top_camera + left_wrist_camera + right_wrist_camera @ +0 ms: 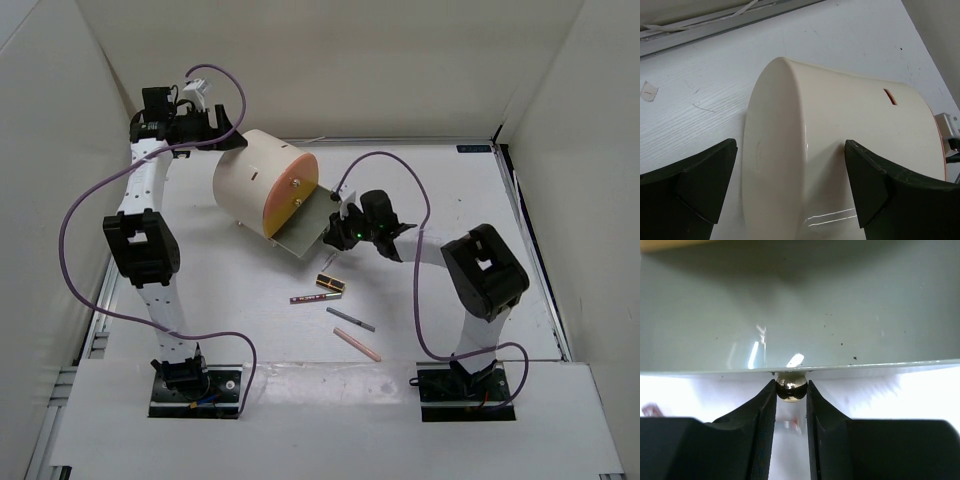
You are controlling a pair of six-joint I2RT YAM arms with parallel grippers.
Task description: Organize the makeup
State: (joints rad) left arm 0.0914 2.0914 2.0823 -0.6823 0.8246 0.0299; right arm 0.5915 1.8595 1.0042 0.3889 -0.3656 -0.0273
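The makeup on the table is a gold-rimmed oblong black palette, a dark pink pencil [315, 298], a grey pencil [351, 319] and a peach pencil [357, 345]. The other cosmetics are out of view. My right gripper [791, 387] is shut on the shiny metal knob [791, 385] of a grey-green drawer panel [800, 315]. The panel [305, 232] juts out from the orange front of the big cream cylinder [262, 180]. My left gripper [790, 192] is open. It straddles the cylinder's back rim [775, 150].
White walls enclose the table on the left, back and right. A purple cable [400, 165] loops over the right arm, and another hangs along the left arm. The pencils lie between the two arm bases.
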